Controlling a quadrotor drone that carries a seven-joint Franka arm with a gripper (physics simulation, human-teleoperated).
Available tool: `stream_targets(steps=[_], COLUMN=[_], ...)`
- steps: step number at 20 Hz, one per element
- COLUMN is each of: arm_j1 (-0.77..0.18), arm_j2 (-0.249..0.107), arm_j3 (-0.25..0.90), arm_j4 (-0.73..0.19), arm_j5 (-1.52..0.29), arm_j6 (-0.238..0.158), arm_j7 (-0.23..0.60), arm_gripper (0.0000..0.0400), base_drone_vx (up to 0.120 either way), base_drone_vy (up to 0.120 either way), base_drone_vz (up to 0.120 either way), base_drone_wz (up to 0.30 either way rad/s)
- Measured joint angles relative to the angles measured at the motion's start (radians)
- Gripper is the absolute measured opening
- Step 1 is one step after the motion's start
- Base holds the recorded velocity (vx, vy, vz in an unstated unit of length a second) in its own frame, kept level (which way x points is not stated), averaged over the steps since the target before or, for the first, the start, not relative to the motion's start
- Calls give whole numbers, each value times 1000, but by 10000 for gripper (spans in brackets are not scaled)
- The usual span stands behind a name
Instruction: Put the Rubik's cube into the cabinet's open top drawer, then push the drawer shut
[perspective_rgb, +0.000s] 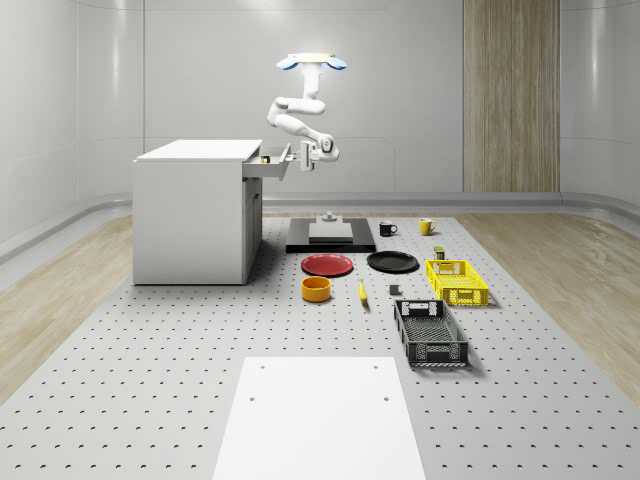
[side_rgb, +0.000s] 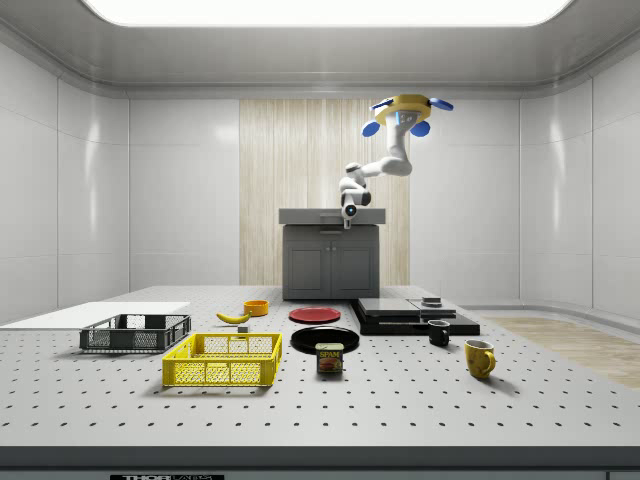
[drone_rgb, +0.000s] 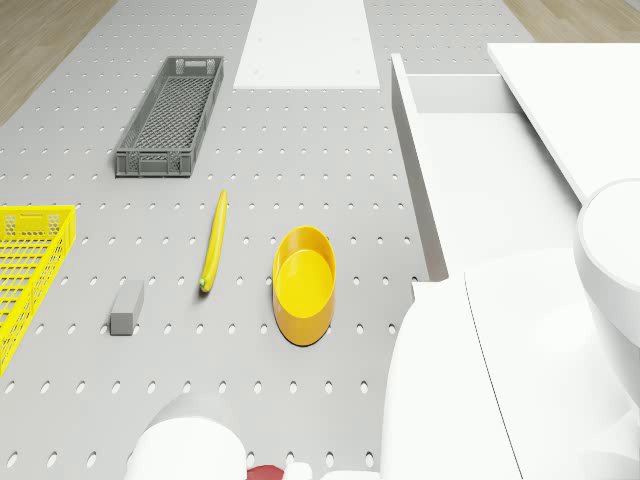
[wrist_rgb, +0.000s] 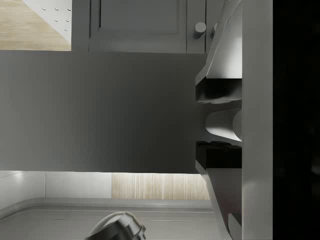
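1. Pincer (perspective_rgb: 303, 153) sits at the front of the open top drawer (perspective_rgb: 272, 165); in the wrist view its fingers (wrist_rgb: 220, 90) stand released, a rounded knob (wrist_rgb: 225, 125) between them. We cannot tell whether they touch it.
2. We take a small yellowish speck inside the drawer for the Rubik's cube (perspective_rgb: 263, 158); it is too small to be sure.
3. We see the drone (perspective_rgb: 313, 63) hovering beside the cabinet (perspective_rgb: 190, 220), above the black platform (perspective_rgb: 330, 240).
4. Its arm (drone_rgb: 450, 400) covers part of the drawer in the drone view; a yellow bowl (drone_rgb: 305, 285) and a banana (drone_rgb: 213, 240) lie nearby.
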Motion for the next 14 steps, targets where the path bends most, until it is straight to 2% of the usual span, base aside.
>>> stream_targets(steps=[5, 14], arm_j1=[82, 206], arm_j2=[-12, -20], arm_j3=[-25, -59], arm_j4=[-42, -90], arm_j5=[-113, -313], arm_j6=[7, 19], arm_j7=[-63, -195], arm_gripper=[106, 105], base_drone_vx=[0, 0], base_drone_vy=[0, -116], base_drone_vz=[0, 0], base_drone_wz=[0, 0])
